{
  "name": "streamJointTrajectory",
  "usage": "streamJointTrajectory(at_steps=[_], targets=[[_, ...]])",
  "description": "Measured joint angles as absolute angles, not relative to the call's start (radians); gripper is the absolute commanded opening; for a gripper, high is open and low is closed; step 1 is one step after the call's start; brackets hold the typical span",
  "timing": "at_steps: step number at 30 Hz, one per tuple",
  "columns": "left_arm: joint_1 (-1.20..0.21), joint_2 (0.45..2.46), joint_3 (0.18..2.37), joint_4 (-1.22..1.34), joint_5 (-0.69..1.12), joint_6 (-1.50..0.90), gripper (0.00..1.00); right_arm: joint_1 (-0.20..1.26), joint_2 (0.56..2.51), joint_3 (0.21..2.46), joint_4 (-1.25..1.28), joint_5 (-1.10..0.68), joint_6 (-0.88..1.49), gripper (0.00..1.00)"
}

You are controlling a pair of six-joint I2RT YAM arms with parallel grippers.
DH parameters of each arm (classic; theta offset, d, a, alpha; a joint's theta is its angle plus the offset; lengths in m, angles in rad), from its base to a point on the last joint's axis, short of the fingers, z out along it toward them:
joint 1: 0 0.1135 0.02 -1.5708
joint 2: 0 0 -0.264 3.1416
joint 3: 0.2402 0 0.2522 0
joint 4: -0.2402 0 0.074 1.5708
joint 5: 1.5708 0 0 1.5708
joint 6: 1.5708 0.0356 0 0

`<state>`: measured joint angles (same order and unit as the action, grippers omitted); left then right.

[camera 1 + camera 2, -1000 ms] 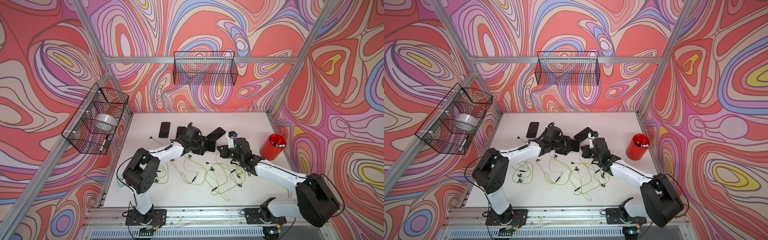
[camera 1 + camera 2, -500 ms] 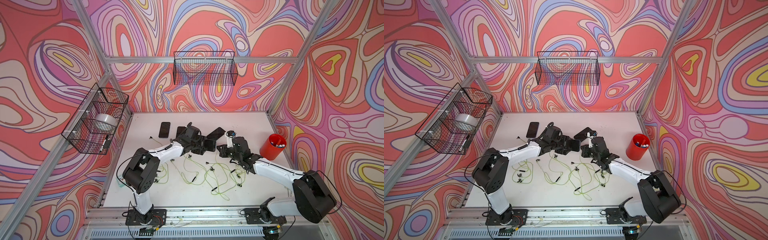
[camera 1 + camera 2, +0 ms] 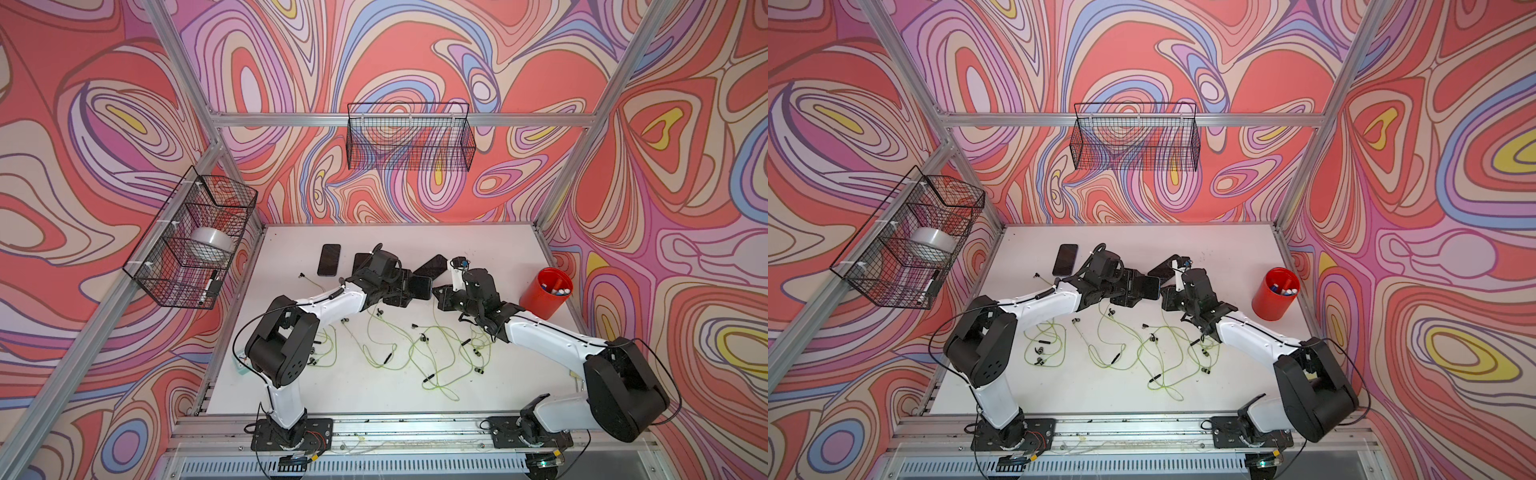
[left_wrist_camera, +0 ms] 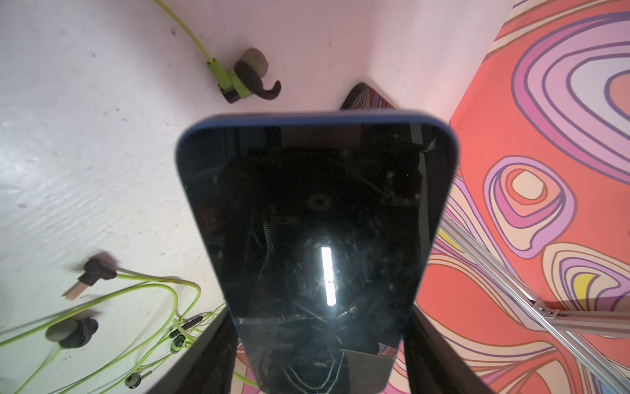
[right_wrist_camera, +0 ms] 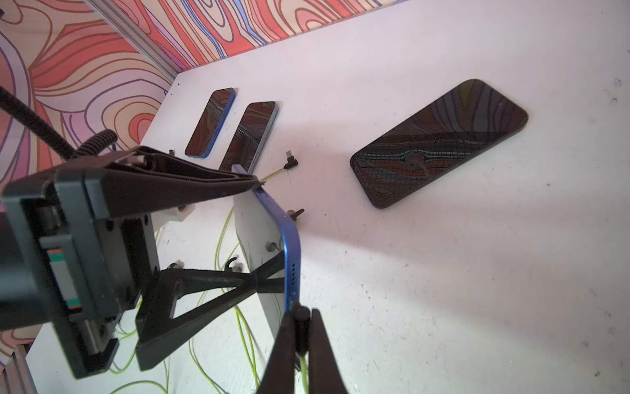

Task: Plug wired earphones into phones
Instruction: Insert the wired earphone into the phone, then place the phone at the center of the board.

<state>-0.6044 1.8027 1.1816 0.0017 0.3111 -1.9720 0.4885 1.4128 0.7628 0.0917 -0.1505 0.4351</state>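
1. Left pincer (image 5: 266, 228): its two fingers clamp the long sides of the blue-edged phone (image 4: 317, 221). In both top views we see this phone at mid-surface, between the two arms, with its free short end pointing right toward the right pincer (image 5: 300, 327).

2. Right pincer: its tips are pressed together on a small dark plug (image 5: 300, 312). A yellow-green cord runs back from the plug between the fingers. The plug meets the short end of the blue-edged phone, just beside a row of small holes. We cannot tell whether it is seated in a socket.

3. Remaining phones: three lie flat and screen-up on the white surface (image 3: 498, 257).
   - The far-left phone (image 3: 329, 259) lies clear of the arms.
   - The second phone (image 5: 254, 134) lies just to its right. In a top view the left arm covers part of it.
   - The third phone (image 3: 434, 266) lies angled, just beyond the two pincers.

4. Earphones (image 3: 415, 353): the cords lie loose and tangled on the near half of the surface, with earbuds and remotes scattered among them. One loose plug (image 5: 289, 162) lies near the second phone.

5. Other items: a red cup (image 3: 544, 293) holding markers stands at the right edge. One wire basket (image 3: 409, 137) hangs on the far wall. A second basket (image 3: 195, 237) on the left wall holds a white bowl.
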Motion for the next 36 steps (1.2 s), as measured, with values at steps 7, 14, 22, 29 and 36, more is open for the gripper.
streamJointTrajectory(at_steps=[7,14,22,29,36], targets=[[-0.601,1.81,1.182,0.004,0.316,-1.966,0.0,0.458,1.427,0.793,0.033,-0.19,0.44,0.21],[-0.61,1.818,1.203,-0.03,0.363,-1.898,0.0,0.324,1.36,0.841,-0.145,-0.299,0.428,0.62],[-0.608,1.894,1.4,-0.221,0.316,-1.696,0.0,0.124,1.32,0.953,-0.36,-0.429,0.387,0.65],[-0.648,2.107,1.82,-0.461,0.276,-1.356,0.0,-0.003,1.319,0.953,-0.454,-0.491,0.37,0.61],[-0.762,2.392,2.318,-0.751,0.178,-0.973,0.0,-0.03,1.237,0.888,-0.477,-0.486,0.364,0.57]])
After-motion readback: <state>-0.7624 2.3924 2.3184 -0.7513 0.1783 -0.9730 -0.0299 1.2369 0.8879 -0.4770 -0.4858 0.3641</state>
